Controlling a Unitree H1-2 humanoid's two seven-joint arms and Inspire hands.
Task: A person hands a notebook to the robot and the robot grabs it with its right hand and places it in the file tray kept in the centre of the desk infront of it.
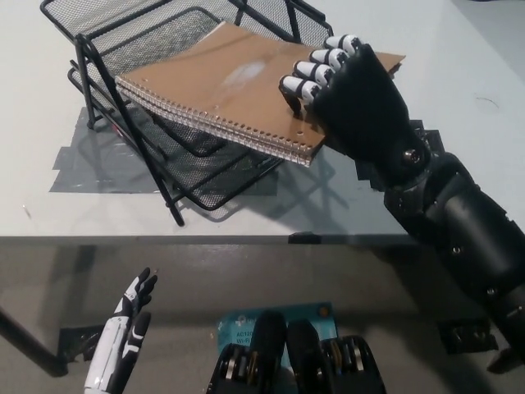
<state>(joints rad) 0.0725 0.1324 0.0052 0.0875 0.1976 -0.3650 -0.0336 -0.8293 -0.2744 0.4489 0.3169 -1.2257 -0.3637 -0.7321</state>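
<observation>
Pale desk [426,49] under the head view carries a black wire-mesh file tray [107,33] toward its far left part. Over the tray's upper tier lies the brown spiral notebook [230,82], tilted, its coil edge overhanging the tray's near side. The black right hand [349,94] clasps its right end. Released now, it might slide off forward. Both tiers look otherwise empty. The white left hand [123,336] rests low, fingers apart.

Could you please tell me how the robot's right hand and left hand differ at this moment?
The right hand is black and shut on the brown spiral notebook, over the black mesh file tray. The left hand is white, holds nothing and rests low in front of the desk, its fingers open.
</observation>
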